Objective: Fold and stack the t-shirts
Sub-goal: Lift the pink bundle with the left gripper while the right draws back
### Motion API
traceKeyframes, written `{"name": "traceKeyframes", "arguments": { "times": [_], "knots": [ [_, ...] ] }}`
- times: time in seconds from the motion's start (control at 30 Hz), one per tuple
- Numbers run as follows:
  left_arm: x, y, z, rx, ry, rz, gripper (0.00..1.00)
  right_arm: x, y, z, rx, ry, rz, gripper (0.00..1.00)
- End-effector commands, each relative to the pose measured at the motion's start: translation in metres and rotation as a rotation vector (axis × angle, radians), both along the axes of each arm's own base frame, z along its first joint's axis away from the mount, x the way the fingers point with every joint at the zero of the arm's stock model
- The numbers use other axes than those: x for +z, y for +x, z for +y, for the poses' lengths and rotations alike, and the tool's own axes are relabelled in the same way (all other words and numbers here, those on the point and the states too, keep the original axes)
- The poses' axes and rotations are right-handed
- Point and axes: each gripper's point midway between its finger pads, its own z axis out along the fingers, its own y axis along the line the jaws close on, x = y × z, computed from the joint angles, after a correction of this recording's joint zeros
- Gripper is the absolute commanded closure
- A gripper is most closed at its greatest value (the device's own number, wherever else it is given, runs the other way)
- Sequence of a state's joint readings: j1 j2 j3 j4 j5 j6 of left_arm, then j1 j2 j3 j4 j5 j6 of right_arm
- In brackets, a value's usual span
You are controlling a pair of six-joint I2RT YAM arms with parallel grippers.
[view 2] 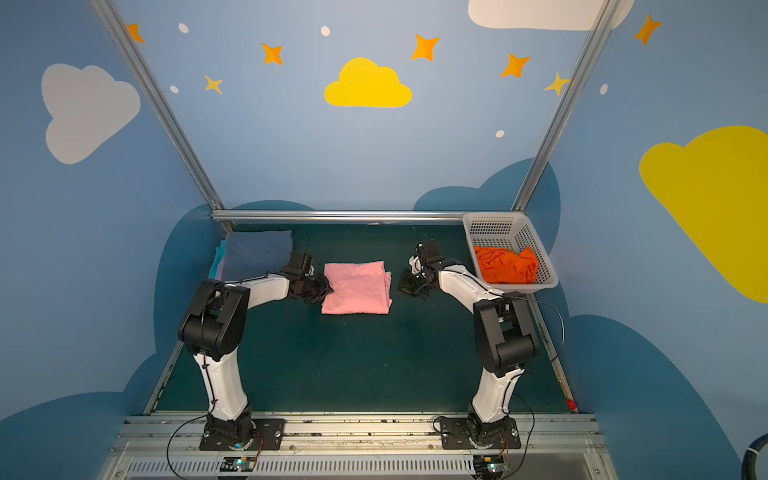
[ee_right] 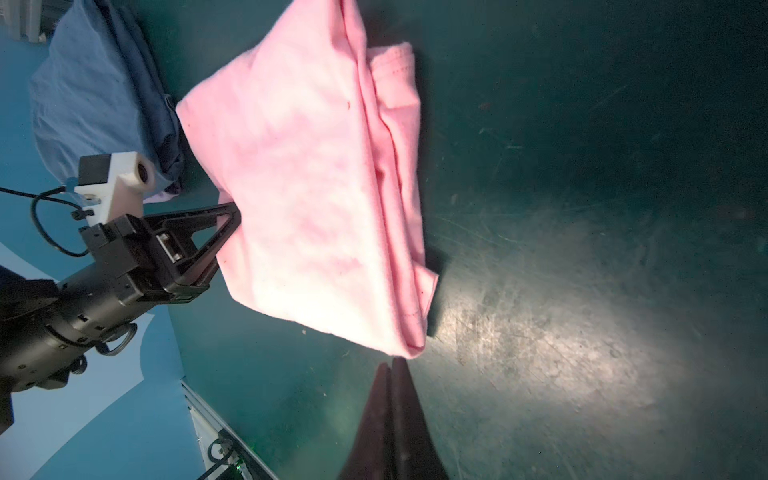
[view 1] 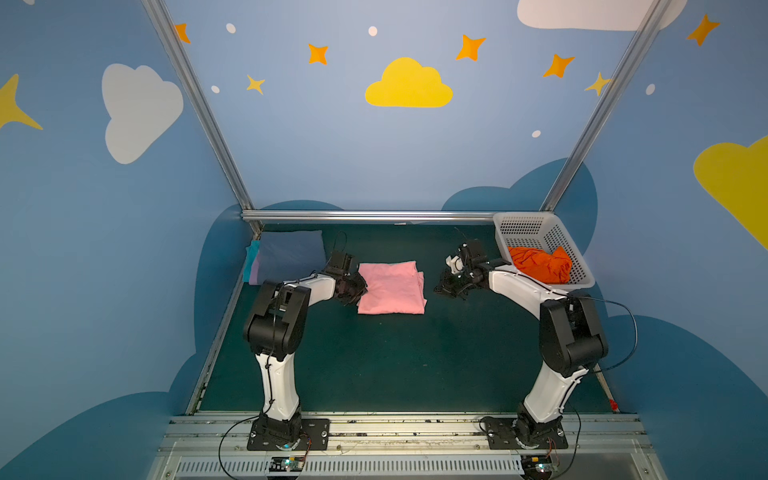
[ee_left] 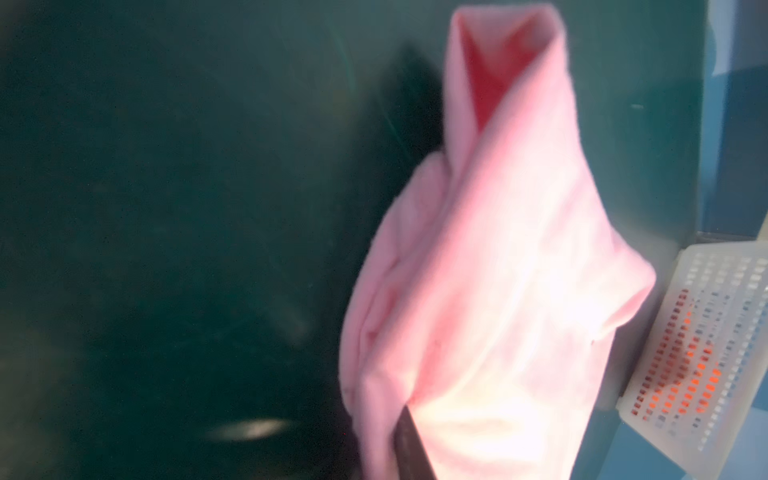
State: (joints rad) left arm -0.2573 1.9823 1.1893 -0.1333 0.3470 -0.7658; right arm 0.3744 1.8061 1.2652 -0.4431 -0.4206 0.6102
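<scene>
**If the pinch takes only the top layer, the fold comes apart**

Because the left gripper [view 1: 353, 289] is closed on the left edge of the light pink folded cotton t-shirt [view 1: 390, 289], which lies near the middle of the dark green tabletop [view 1: 374, 365], any lift toward the stack depends on how many layers that pinch holds. The left wrist view shows fabric bunched against one finger [ee_left: 409, 449], but whether every layer is gripped I cannot tell; a partial hold would likely let lower layers sag open. The right gripper [view 1: 448, 289] hangs just beside the shirt's right edge, closed and empty, so that side has no support and may drag across the tabletop. At the far left corner the folded slate-blue t-shirt [view 1: 289, 253] tops a lavender t-shirt [view 1: 256, 272] and a teal t-shirt [view 1: 249, 259]; a sliding arrival could rumple them. The crumpled bright orange t-shirt [view 1: 538, 264] sits in the white perforated plastic basket [view 1: 523, 226] at the far right corner.
</scene>
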Motion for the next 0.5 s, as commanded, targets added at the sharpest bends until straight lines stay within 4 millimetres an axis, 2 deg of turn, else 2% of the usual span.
{"name": "traceKeyframes", "arguments": {
  "times": [0.0,0.13,0.23,0.37,0.47],
  "knots": [
    [-0.009,-0.001,0.015,-0.04,0.121,0.066,0.96,0.001,0.003,0.001,-0.003,0.01,0.0,1.0],
    [0.02,0.023,0.035,-0.075,0.223,0.058,0.96,-0.004,-0.004,-0.004,-0.005,-0.004,0.017,1.0],
    [0.043,0.039,0.061,-0.074,0.307,0.047,0.96,-0.013,-0.01,-0.008,-0.011,-0.015,0.036,1.0],
    [0.081,0.053,0.106,-0.037,0.431,0.01,0.96,-0.022,-0.015,-0.011,-0.021,-0.019,0.054,1.0],
    [0.106,0.063,0.143,0.029,0.462,-0.017,0.96,-0.027,-0.016,-0.008,-0.02,-0.006,0.074,1.0]
  ]
}}
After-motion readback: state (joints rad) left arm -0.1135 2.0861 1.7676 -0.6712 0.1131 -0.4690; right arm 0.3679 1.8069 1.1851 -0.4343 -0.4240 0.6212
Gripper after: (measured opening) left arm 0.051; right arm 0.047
